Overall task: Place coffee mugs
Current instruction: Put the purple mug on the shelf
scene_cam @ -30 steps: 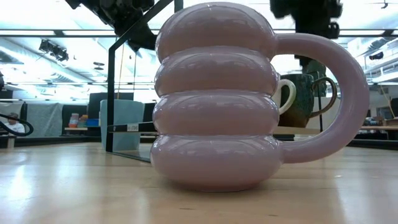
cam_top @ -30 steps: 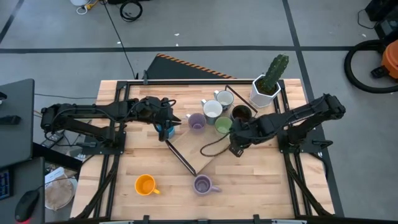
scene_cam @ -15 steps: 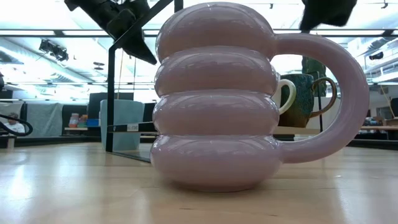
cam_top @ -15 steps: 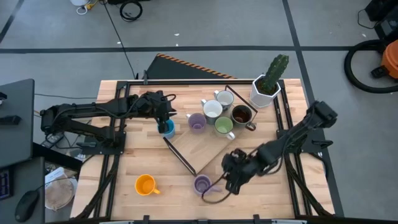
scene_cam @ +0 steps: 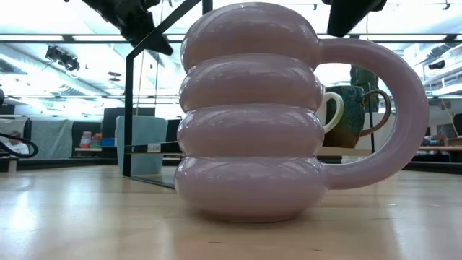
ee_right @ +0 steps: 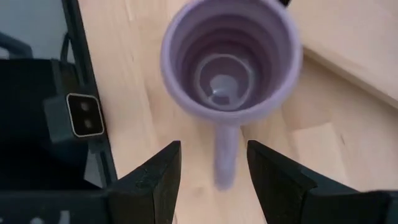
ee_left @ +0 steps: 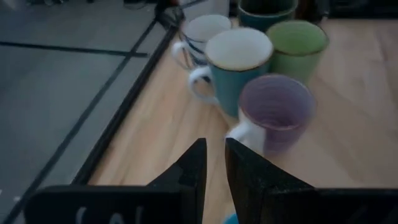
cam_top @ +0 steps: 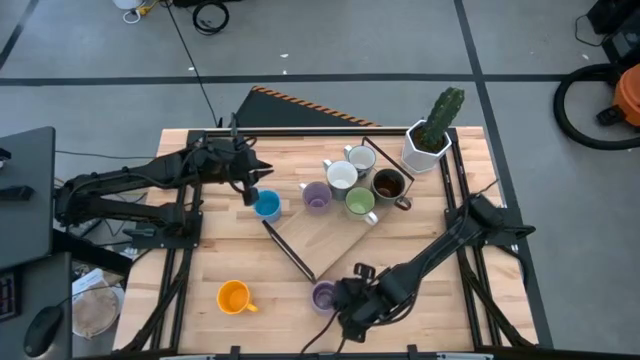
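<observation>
Lilac ribbed mug [ee_right: 231, 59] stands upright near the bench's front edge, its handle lying below the right gripper's [ee_right: 212, 163] spread fingers, seemingly lined up for a handle pinch, not yet closed.

Two dark, slender jointed arms trail black cables; each tool has two black fingers.

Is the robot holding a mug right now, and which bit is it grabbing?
Nothing is held. The right gripper is open, its fingers above the lilac mug's handle. The left gripper hangs slightly open above the blue mug.
</observation>
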Robot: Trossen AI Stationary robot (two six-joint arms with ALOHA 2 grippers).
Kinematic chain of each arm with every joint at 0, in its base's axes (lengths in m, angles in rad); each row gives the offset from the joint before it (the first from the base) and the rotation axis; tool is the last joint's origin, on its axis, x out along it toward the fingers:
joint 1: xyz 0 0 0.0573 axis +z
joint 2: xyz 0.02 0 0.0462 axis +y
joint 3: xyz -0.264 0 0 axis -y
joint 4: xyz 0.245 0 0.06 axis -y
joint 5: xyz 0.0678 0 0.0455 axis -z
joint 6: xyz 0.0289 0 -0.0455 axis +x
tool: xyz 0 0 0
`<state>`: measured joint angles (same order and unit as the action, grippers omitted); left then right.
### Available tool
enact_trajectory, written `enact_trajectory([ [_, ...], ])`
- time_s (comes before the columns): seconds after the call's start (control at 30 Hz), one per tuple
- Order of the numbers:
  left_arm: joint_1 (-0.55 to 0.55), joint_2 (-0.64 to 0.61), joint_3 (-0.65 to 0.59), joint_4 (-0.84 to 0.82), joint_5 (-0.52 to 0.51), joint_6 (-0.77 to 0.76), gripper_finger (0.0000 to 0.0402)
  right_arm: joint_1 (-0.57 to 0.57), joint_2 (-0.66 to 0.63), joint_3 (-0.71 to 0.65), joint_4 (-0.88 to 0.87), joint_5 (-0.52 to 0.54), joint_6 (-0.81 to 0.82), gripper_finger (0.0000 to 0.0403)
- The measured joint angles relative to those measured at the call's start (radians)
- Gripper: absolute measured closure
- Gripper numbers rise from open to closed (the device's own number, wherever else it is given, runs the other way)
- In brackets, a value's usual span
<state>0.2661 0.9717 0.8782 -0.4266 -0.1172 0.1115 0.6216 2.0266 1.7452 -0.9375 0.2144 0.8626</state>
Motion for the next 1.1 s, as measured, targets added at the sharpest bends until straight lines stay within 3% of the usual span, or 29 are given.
enact_trajectory([
  [0.27,-0.024,-0.011,-0.001,-0.057,0.069,-0.022,0.0338,-0.004,0.133,0.139,-0.096,-0.006,0.002,0.0213],
  [0.77,-0.029,-0.011,-0.001,-0.081,0.071,-0.022,0.0338,-0.004,0.184,0.128,-0.128,0.019,0.083,0.0217],
  [0.87,-0.029,-0.011,-0.001,-0.088,0.071,-0.022,0.0338,-0.010,0.188,0.124,-0.133,0.011,0.093,0.0242],
  [1.1,-0.029,-0.011,-0.001,-0.090,0.070,-0.022,0.0338,-0.016,0.186,0.122,-0.182,-0.020,0.105,0.0351],
])
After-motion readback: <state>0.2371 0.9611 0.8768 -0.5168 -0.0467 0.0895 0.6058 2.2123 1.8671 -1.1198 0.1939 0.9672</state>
